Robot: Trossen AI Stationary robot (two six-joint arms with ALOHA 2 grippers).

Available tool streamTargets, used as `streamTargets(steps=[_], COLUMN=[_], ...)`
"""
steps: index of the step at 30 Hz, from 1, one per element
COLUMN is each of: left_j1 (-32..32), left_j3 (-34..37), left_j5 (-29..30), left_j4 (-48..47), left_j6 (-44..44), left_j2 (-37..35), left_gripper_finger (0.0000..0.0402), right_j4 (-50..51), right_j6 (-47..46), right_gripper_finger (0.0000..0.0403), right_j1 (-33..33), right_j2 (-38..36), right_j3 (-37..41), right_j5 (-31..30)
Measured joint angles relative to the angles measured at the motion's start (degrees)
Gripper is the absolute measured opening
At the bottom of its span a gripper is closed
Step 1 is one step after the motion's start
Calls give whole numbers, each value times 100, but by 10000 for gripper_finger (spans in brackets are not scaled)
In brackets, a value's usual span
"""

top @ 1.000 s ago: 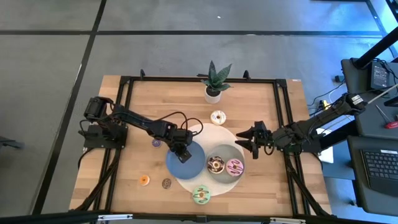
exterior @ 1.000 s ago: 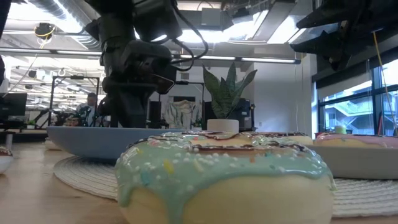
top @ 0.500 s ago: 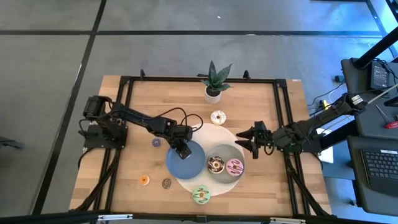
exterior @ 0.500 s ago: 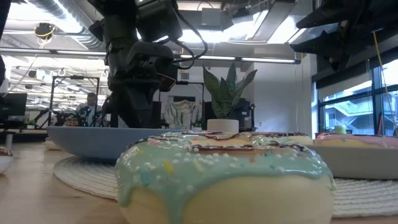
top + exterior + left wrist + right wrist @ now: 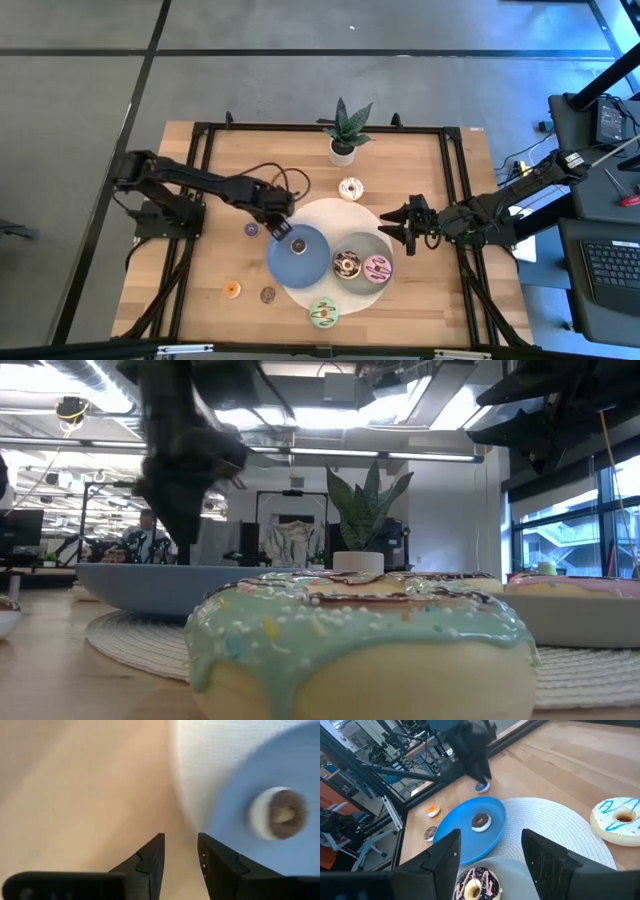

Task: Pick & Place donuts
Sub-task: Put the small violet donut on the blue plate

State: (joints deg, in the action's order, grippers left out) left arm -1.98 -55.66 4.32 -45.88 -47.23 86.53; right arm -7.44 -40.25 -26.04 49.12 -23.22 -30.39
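L gripper (image 5: 180,851): fingers a narrow gap apart, holding nothing, over bare wood just beside the white mat's (image 5: 345,212) edge; brown mini donut (image 5: 279,813) lies on the blue plate (image 5: 305,265) close by. R gripper (image 5: 490,851): fingers wide, empty, hovering at the mat's right side near the grey plate (image 5: 365,245) w/ choc donut (image 5: 347,265) & pink donut (image 5: 377,268). Elsewhere: green donut (image 5: 323,313) off the mat's near edge, white donut (image 5: 350,188) by the potted plant (image 5: 343,130), purple mini (image 5: 251,229), orange mini (image 5: 232,290) & dark mini (image 5: 267,295) on the wood left of the plates.

Both arms are dark, jointed and slim, with black cables looping along them. The left gripper (image 5: 180,865) ends in two black wedge-shaped fingers, one dotted with small screws; the right gripper (image 5: 492,855) has broader black fingers.
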Motion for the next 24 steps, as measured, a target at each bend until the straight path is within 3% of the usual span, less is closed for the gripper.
streamTargets(steps=[6,12,18,24], left_j1=[-4,-7,-10,-91], left_j3=[0,66,1032,2053], left_j5=[385,883,950,845], left_j4=[-671,-1078,-881,-95], left_j6=[-169,-327,-1338,-2419], left_j2=[-753,-1405,-2304,-3039], left_gripper_finger=[128,172,214,223], right_j4=[0,3,7,7], right_j6=[4,4,11,38], right_gripper_finger=[211,211,211,211], right_j1=[0,0,-2,-1], right_j2=[0,-2,-2,-2], right_j3=[0,2,2,2], right_j5=[4,7,185,197])
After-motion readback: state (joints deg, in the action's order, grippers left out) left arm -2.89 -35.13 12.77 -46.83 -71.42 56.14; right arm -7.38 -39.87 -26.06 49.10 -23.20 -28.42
